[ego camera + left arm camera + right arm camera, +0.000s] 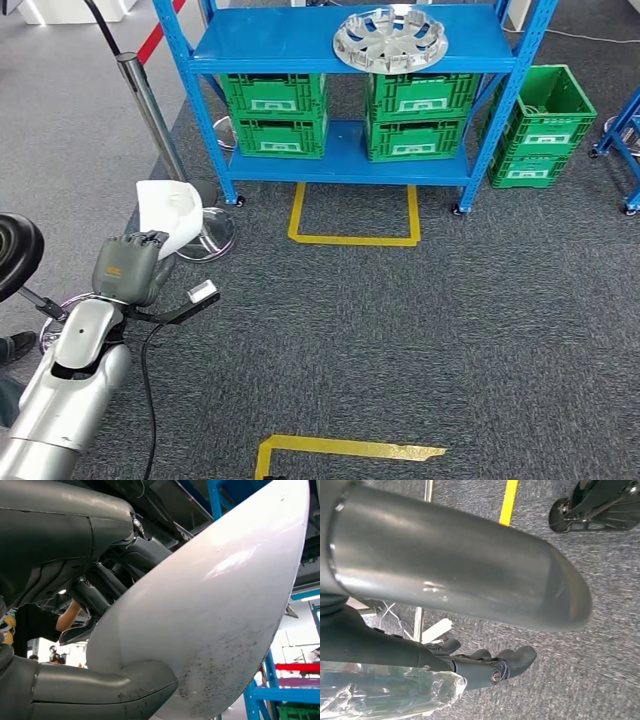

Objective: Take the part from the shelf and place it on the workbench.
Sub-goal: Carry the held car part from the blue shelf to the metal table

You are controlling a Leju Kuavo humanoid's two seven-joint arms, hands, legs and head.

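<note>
My left hand (pixel 132 268) is raised at the left of the head view and holds a white curved shell part (pixel 170 215) above the carpet. The left wrist view has the same white part (pixel 211 610) up close, with the thumb (pixel 94 690) under it and dark fingers (pixel 98 587) behind it. My right hand (pixel 478 670) hangs over the carpet, its thumb (pixel 452 560) held apart from the fingers, with nothing in it. The blue shelf (pixel 347 45) stands ahead with a silver wheel cover (pixel 390 38) on its upper board.
Green crates (pixel 275 115) fill the shelf's lower level and another (pixel 540 125) stands to its right. A metal post (pixel 151 105) on a round base rises near the held part. Yellow tape (pixel 353 238) marks the carpet. A person's arm (pixel 41 622) appears in the left wrist view.
</note>
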